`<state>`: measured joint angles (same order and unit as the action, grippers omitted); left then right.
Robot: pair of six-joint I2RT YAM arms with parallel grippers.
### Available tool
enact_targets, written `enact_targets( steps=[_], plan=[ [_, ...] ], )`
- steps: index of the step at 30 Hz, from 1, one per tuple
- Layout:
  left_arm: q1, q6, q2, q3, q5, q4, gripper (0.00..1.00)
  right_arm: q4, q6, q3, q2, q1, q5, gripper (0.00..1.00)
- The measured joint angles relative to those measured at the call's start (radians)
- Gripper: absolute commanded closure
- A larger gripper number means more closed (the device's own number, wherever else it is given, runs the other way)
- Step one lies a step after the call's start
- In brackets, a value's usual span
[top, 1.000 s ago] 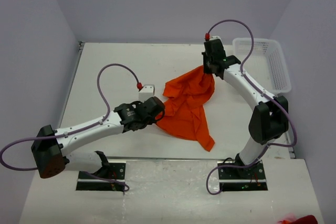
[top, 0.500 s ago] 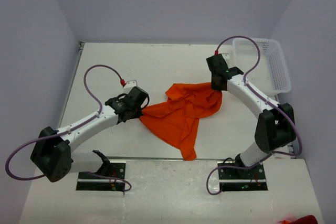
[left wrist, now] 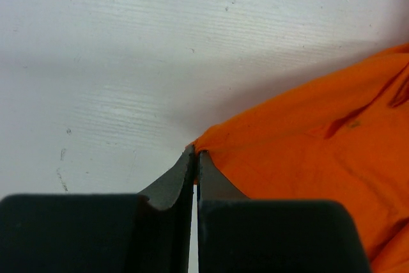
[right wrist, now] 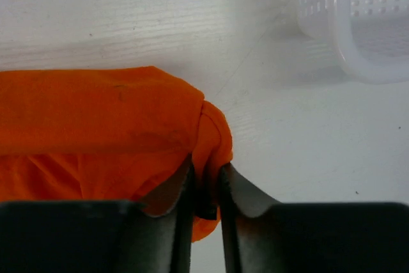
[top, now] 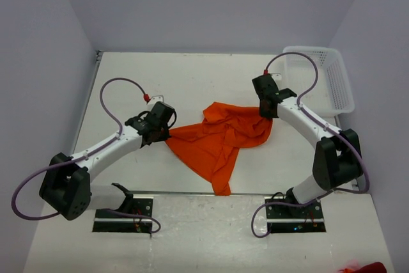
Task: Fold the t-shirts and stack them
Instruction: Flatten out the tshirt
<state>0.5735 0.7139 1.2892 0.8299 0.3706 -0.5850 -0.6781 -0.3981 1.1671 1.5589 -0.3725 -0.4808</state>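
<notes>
- One orange t-shirt (top: 220, 139) lies spread and wrinkled on the white desk (top: 192, 81), stretched between the two end effectors.
- The left end effector (top: 166, 135) has its jaws pressed together on the shirt's left corner. In the left wrist view (left wrist: 195, 158) that corner sits right at the fingertips, and the rest of the cloth (left wrist: 319, 158) fans away to the right of them, low over the desk.
- The right end effector (top: 267, 114) grips the shirt's opposite corner. In the right wrist view (right wrist: 206, 177) the jaws stand only narrowly apart, with a bunched fold of cloth wedged between them. The main body of the shirt (right wrist: 96, 119) runs off to the left of the fingers.
- From the line between the two end effectors, the shirt hangs back toward the arm bases in a long point that reaches the desk's near edge.
- A white mesh basket (top: 348, 87) stands at the far right corner of the desk, beyond and outboard of the right end effector and apart from the shirt. The right wrist view shows its rim (right wrist: 345, 36) ahead and to the right of the fingers.
- Between each end effector and the cloth it holds there is nothing.
</notes>
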Motion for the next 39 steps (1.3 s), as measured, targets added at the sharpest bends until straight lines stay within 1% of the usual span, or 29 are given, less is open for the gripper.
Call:
enact_targets(
  steps=[1, 3, 5, 6, 8, 9, 10, 13, 14, 15, 17, 18, 19, 21, 25, 31, 35, 39],
  plan=[
    [0.000, -0.003, 0.006, 0.000, -0.003, 0.003, 1.00, 0.003, -0.001, -0.005, -0.001, 0.000, -0.002, 0.55],
    [0.000, -0.012, 0.018, 0.000, -0.010, 0.006, 1.00, 0.012, 0.017, -0.006, -0.006, 0.000, -0.011, 0.43],
    [0.000, -0.022, 0.026, 0.000, -0.018, 0.012, 1.00, 0.025, 0.035, -0.005, -0.024, -0.001, -0.014, 0.26],
    [0.000, -0.024, 0.027, 0.000, -0.021, 0.016, 1.00, 0.032, 0.046, -0.002, -0.037, -0.004, -0.005, 0.25],
    [0.000, -0.028, 0.028, 0.000, -0.026, 0.023, 1.00, 0.040, 0.081, 0.028, -0.060, -0.017, 0.035, 0.26],
    [0.000, -0.030, 0.029, 0.000, -0.028, 0.026, 1.00, 0.050, 0.095, 0.054, -0.066, -0.031, 0.084, 0.30],
    [-0.001, -0.031, 0.031, 0.000, -0.029, 0.031, 1.00, 0.061, 0.106, 0.080, -0.067, -0.050, 0.126, 0.36],
    [-0.002, -0.038, 0.041, 0.000, -0.036, 0.043, 1.00, 0.098, 0.122, 0.165, -0.041, -0.128, 0.308, 0.46],
    [-0.002, -0.040, 0.043, 0.000, -0.040, 0.046, 1.00, 0.108, 0.123, 0.195, -0.014, -0.158, 0.366, 0.50],
    [-0.002, -0.044, 0.045, 0.000, -0.045, 0.048, 1.00, 0.119, 0.124, 0.221, 0.015, -0.183, 0.407, 0.59],
    [-0.002, -0.047, 0.046, 0.000, -0.052, 0.050, 1.00, 0.134, 0.124, 0.270, 0.100, -0.232, 0.478, 0.67],
    [-0.002, -0.047, 0.046, 0.000, -0.055, 0.050, 1.00, 0.143, 0.125, 0.288, 0.150, -0.253, 0.509, 0.68],
    [-0.002, -0.048, 0.046, 0.000, -0.056, 0.050, 1.00, 0.148, 0.123, 0.299, 0.193, -0.268, 0.537, 0.68],
    [-0.002, -0.051, 0.046, 0.000, -0.058, 0.050, 1.00, 0.149, 0.121, 0.307, 0.276, -0.288, 0.578, 0.63],
    [-0.002, -0.054, 0.044, 0.000, -0.061, 0.050, 1.00, 0.138, 0.110, 0.304, 0.370, -0.304, 0.609, 0.63],
    [-0.002, -0.055, 0.042, -0.004, -0.072, 0.060, 1.00, 0.146, 0.092, 0.299, 0.377, -0.327, 0.630, 0.66],
    [-0.002, -0.058, 0.042, -0.010, -0.079, 0.068, 1.00, 0.149, 0.081, 0.299, 0.385, -0.347, 0.633, 0.67],
    [-0.002, -0.064, 0.042, -0.010, -0.081, 0.071, 1.00, 0.164, 0.071, 0.285, 0.389, -0.364, 0.633, 0.61]
  ],
)
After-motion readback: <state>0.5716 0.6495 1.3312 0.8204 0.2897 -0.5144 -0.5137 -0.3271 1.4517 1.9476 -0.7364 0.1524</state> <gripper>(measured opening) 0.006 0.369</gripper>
